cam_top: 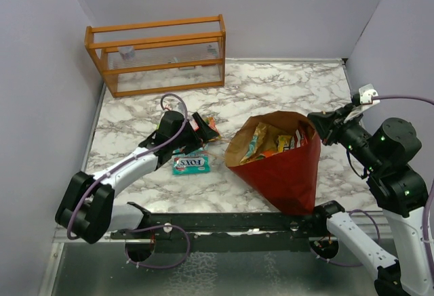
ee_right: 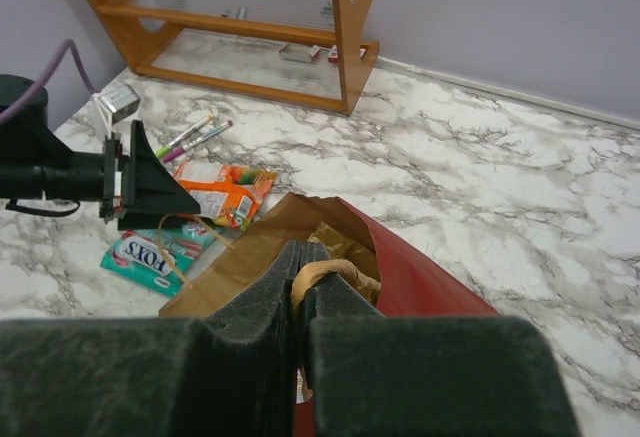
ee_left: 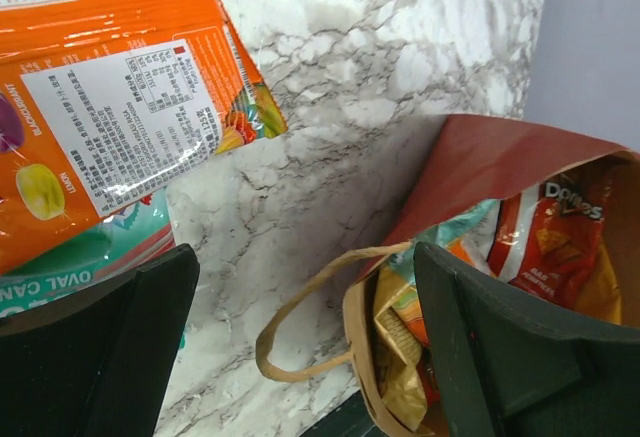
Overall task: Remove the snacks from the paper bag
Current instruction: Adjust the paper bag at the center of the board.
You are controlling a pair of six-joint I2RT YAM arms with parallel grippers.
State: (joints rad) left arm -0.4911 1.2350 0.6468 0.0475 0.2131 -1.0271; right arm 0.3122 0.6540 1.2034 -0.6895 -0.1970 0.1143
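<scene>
The dark red paper bag [cam_top: 288,174] lies tilted on the marble, its brown mouth facing left. Several snacks [cam_top: 271,141] fill the mouth, among them a red Doritos packet [ee_left: 555,242]. My right gripper [ee_right: 303,279] is shut on the bag's cord handle [ee_right: 345,273] at the upper rim and holds the mouth up. My left gripper [ee_left: 300,352] stands open just left of the bag, the bag's other handle loop [ee_left: 300,312] between its fingers. An orange packet [cam_top: 205,128] and a teal FOX'S packet [cam_top: 191,164] lie on the table by the left gripper [cam_top: 192,135].
An orange wooden rack [cam_top: 156,52] with clear panels stands at the back left. Two thin pens [ee_right: 195,137] lie behind the left gripper. Grey walls close in the table on the left, back and right. A black rail [cam_top: 224,223] runs along the near edge.
</scene>
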